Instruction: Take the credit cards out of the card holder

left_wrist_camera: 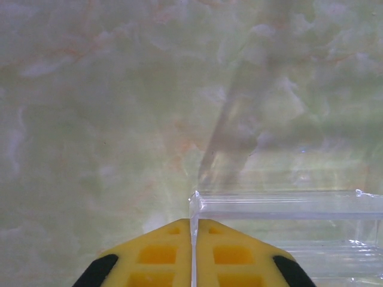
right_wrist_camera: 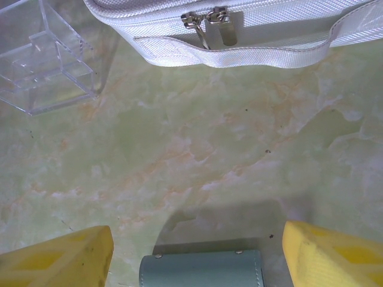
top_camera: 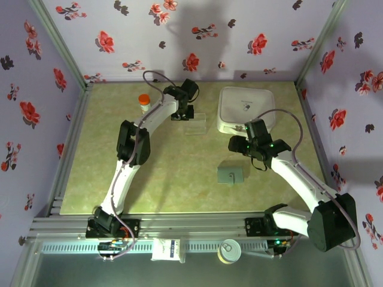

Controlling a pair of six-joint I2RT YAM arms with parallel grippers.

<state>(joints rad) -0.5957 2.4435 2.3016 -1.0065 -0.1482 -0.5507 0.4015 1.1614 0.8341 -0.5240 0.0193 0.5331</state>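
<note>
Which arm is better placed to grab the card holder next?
Right. The right claw is open, with the card holder framed between its fingers. The left claw is shut on the wall of the clear tray, farther from the holder.

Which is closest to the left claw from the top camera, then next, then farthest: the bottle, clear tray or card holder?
1. The clear tray, right at the left claw.
2. The orange-capped bottle, off to its left.
3. The card holder, far toward the near right.
</note>
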